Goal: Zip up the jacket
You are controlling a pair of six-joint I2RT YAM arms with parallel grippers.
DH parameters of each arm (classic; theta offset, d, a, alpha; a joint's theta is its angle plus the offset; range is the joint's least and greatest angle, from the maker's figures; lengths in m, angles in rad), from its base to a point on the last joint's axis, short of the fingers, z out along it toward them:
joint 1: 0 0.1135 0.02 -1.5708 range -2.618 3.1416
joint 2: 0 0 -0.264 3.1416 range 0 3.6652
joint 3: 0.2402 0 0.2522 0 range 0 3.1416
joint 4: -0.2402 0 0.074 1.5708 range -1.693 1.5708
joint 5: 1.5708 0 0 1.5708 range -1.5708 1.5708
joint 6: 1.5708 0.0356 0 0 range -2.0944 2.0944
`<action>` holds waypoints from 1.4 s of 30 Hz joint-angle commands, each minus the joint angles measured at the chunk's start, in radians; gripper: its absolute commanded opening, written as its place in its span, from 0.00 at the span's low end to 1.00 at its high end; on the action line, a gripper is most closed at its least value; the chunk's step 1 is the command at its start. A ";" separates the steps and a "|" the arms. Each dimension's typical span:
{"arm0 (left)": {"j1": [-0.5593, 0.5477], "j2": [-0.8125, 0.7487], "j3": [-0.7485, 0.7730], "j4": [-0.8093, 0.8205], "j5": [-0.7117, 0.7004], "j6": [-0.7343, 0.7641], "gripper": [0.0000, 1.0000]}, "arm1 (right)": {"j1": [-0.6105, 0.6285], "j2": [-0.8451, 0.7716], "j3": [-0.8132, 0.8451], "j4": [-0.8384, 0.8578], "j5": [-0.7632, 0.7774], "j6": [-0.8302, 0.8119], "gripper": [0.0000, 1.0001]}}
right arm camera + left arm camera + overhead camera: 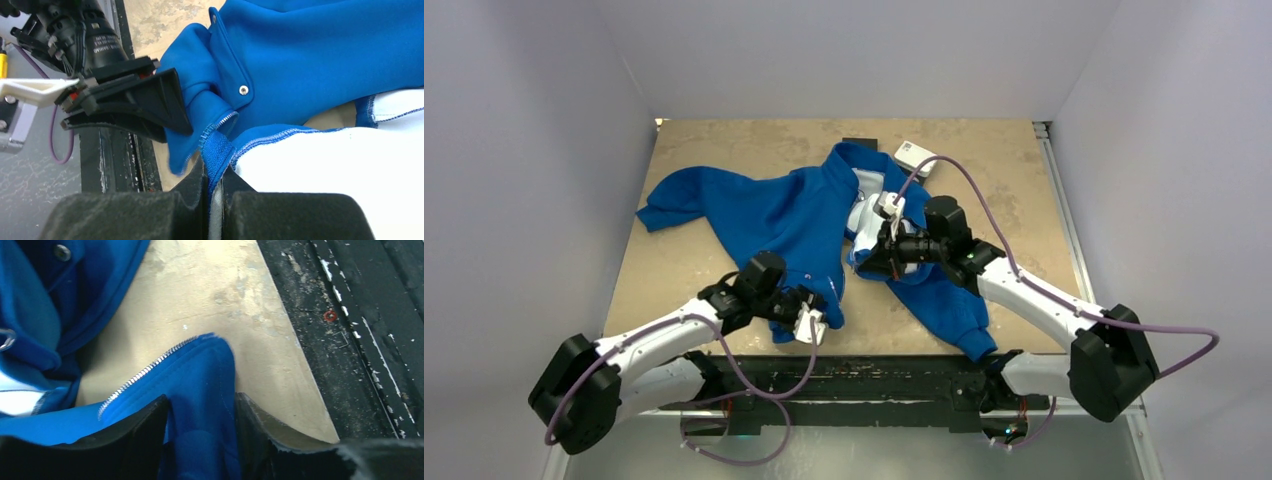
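The blue jacket (774,210) lies spread on the tan table (724,140), its front open and white lining (864,215) showing. My left gripper (827,312) is at the jacket's near bottom corner. In the left wrist view its jaws (200,405) stand apart with the blue hem (205,375) lying between them, and the silvery zipper teeth (145,371) run along the hem's left edge. My right gripper (871,260) is shut (214,172) on the other front edge (217,147), blue with white lining (325,165). The left gripper's fingers (165,107) sit just left of it.
A small white box (914,155) and a dark block (861,143) lie at the far edge behind the collar. The black rail (854,375) (360,340) runs along the table's near edge, close to the left gripper. A purple cable (984,200) loops over the right arm.
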 commanded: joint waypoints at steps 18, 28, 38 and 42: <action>-0.092 -0.181 -0.137 0.258 0.113 -0.041 0.59 | -0.056 -0.007 -0.042 0.074 -0.012 0.033 0.00; -0.183 0.053 -0.103 0.428 -0.041 -0.209 0.67 | -0.073 -0.027 -0.038 0.067 -0.016 0.037 0.00; -0.209 -0.114 -0.229 0.537 -0.155 -0.143 0.73 | -0.079 -0.025 -0.043 0.088 -0.036 0.040 0.00; -0.215 -0.134 -0.257 0.527 -0.161 -0.019 0.77 | -0.080 -0.014 -0.034 0.086 -0.041 0.036 0.00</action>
